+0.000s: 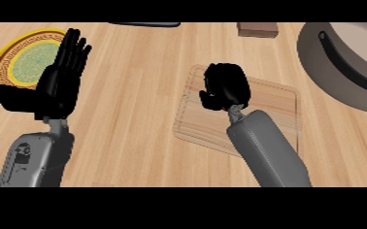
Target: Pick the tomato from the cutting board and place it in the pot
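Observation:
My right hand (228, 88) hangs over the far left part of the pale wooden cutting board (276, 107), its fingers curled downward. The tomato does not show anywhere on the board; the curled hand hides it. The grey pot (326, 65), with a dark handle across its rim, sits at the right edge, well to the right of that hand. My left hand (61, 80) rests open at the left, fingers pointing up, holding nothing.
A plate (22, 48) with a yellow rim and green centre lies at the far left, partly behind the left hand. A brown block (257, 29) and a dark flat object (147, 24) sit along the far edge.

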Tool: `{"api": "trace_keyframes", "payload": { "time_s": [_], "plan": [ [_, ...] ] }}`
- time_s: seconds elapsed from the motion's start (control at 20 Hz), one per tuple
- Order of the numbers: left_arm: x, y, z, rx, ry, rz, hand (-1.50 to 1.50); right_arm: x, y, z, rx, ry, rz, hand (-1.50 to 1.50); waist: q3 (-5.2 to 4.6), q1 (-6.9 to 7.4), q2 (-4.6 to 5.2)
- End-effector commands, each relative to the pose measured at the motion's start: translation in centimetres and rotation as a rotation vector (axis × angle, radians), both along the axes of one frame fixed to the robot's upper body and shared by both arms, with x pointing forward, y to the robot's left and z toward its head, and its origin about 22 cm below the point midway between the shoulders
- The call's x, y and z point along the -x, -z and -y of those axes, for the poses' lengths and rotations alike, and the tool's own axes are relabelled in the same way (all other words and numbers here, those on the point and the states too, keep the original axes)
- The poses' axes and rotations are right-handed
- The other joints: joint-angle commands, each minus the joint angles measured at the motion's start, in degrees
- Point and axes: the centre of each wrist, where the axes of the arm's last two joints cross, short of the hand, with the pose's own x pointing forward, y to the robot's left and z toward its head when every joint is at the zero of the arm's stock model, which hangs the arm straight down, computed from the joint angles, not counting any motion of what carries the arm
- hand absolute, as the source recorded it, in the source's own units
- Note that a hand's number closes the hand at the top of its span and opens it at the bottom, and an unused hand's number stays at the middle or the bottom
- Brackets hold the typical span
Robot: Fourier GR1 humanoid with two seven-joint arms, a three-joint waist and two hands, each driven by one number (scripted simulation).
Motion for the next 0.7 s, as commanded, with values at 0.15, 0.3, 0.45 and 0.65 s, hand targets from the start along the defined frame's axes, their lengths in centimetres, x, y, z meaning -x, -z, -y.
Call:
{"api": "trace_keyframes", "payload": {
  "time_s": [0.15,0.3,0.45,0.65],
  "plan": [
    [-0.3,-0.2,0.1,-0.008,0.007,0.001,0.00,-5.3,-6.9,-2.4,0.002,0.391,0.215,1.50,-0.04,0.11,-0.26],
    [0.4,0.9,-0.2,0.003,0.001,-0.016,0.00,-6.9,-8.4,-1.9,0.013,0.514,0.301,1.50,-0.01,-0.77,-0.42],
    [0.0,0.8,-0.5,-0.004,-0.041,-0.023,0.00,-7.8,-10.0,-0.9,0.000,0.604,0.442,1.50,0.03,-2.41,-0.74],
    [-0.5,-0.5,-1.3,-0.001,-0.057,-0.028,0.00,-9.1,-12.2,0.5,0.015,0.717,0.546,1.50,0.06,-3.30,-1.00]
  ]
}}
